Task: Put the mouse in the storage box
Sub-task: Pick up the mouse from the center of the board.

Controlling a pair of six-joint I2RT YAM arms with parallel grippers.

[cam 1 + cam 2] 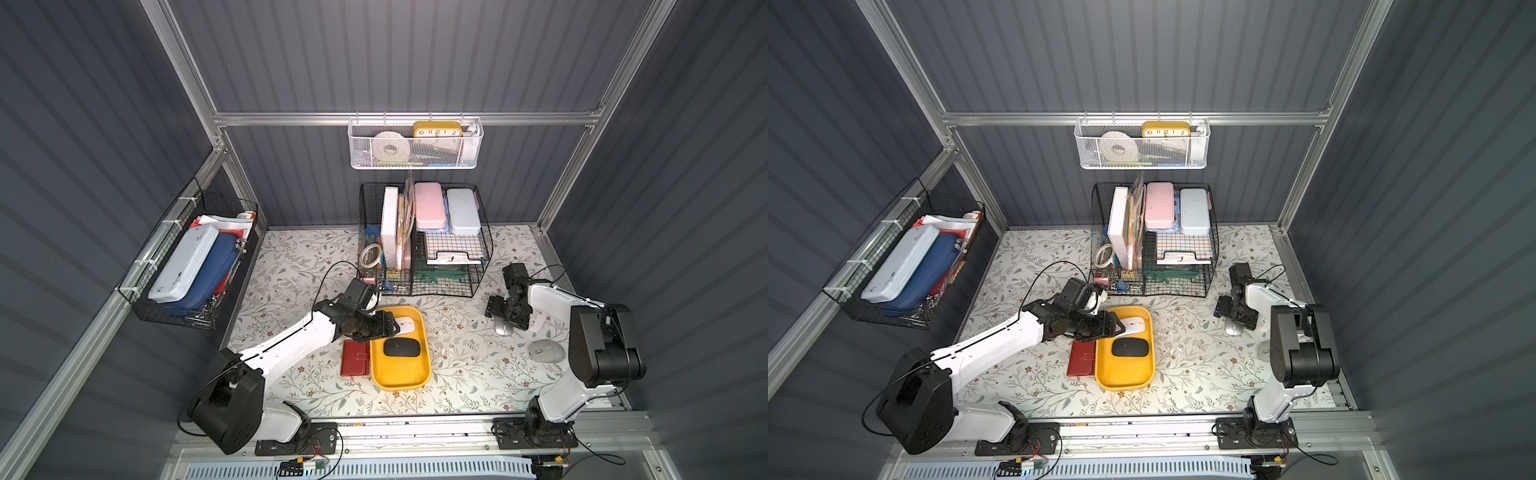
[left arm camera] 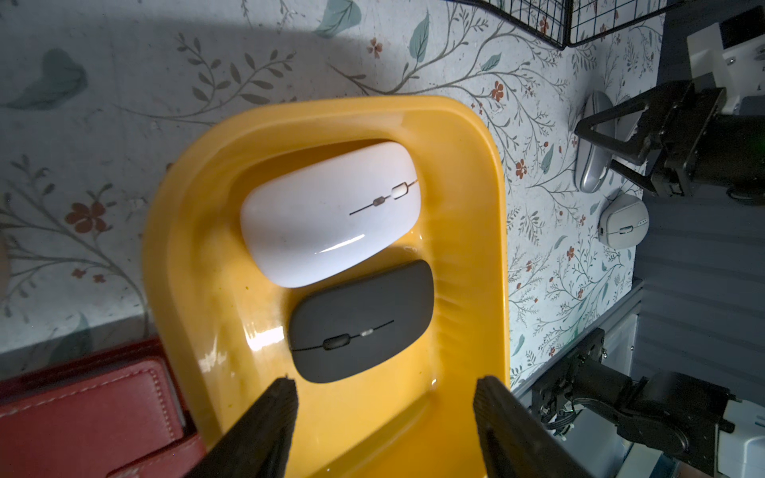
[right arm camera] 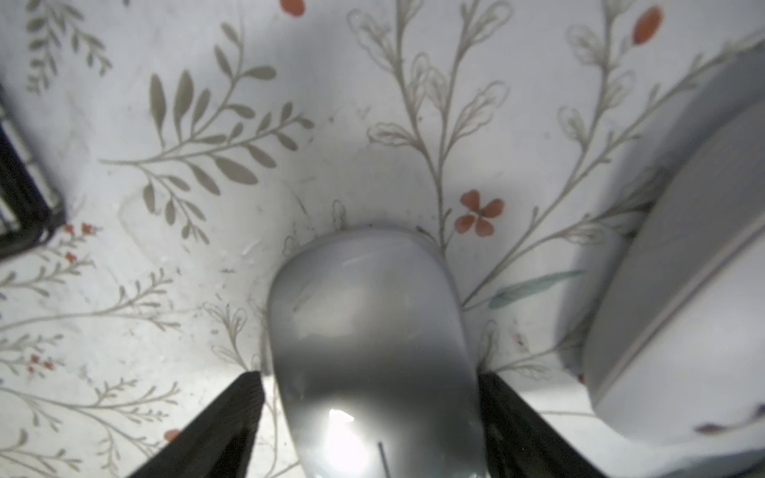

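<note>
Silver-grey mouse [image 3: 372, 351], glossy oval plastic shell, lies flat on the floral-patterned table [image 1: 457, 374], well to the right of the storage box [image 1: 399, 376], a shallow yellow plastic tray with rounded corners.

Right gripper [image 3: 369, 375] straddles the silver-grey mouse, one black finger on each long flank. One finger looks to be touching the shell; a thin strip of table shows beside the other. They are closing but not yet clamping it.

Long axis runs straight between the fingers, in line with the gripper's reach. Rounded tail end points away from the wrist; the end with the centre seam sits beneath the camera. In a top view the mouse [image 1: 503, 328] lies roughly far-to-near, its near end sticking out from under the gripper.

A bulkier white mouse with side buttons [image 1: 546, 352] sits just beside it on the table, apart.

Left gripper [image 2: 385, 380] hangs over the storage box, fingers spread wide with nothing between them. In the box: a flat glossy white mouse [image 2: 327, 215] at the far end and a flat matte black mouse [image 2: 360, 320] next to it, side by side, long axes across the tray. A red leather wallet [image 1: 355, 358] lies against the box's left side.
</note>
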